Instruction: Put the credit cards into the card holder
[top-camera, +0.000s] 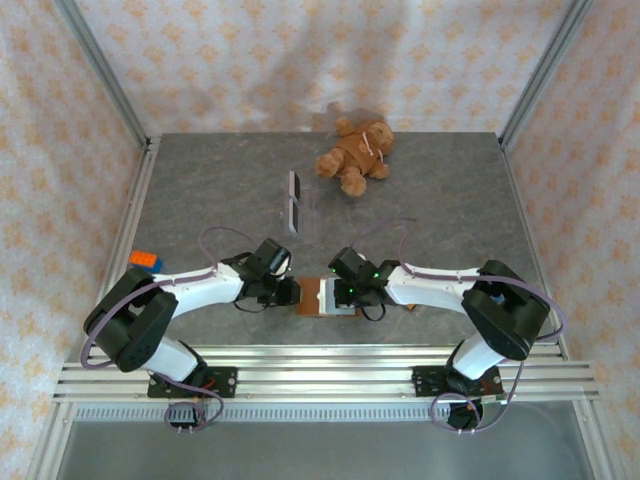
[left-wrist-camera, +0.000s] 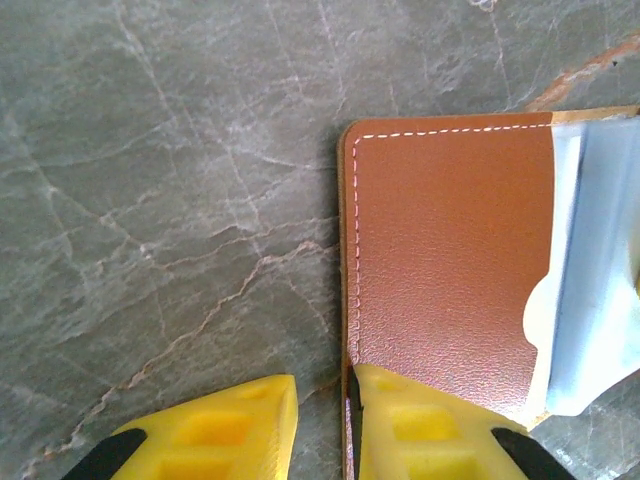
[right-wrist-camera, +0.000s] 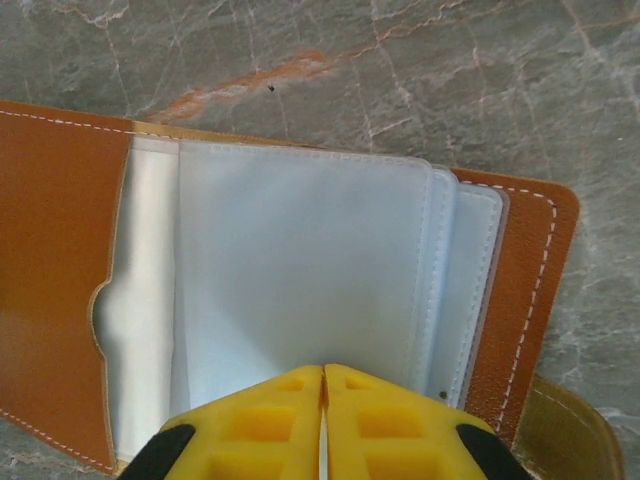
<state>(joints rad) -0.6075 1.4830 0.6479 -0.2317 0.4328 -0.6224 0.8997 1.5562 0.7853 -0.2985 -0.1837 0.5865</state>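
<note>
Arms bent low, elbows out, wrists converging nose-to-nose between the bases, left gripper (left-wrist-camera: 326, 405) pointing down with yellow fingers (left-wrist-camera: 215, 425) narrowly apart, right gripper (right-wrist-camera: 323, 395) down too, jaws closed flush together.

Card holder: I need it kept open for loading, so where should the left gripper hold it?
Grip the left cover at its stitched outer edge, coming from the left. The card holder lies open and flat, that edge is bare leather, and the right gripper is shut over the clear sleeves.
</note>
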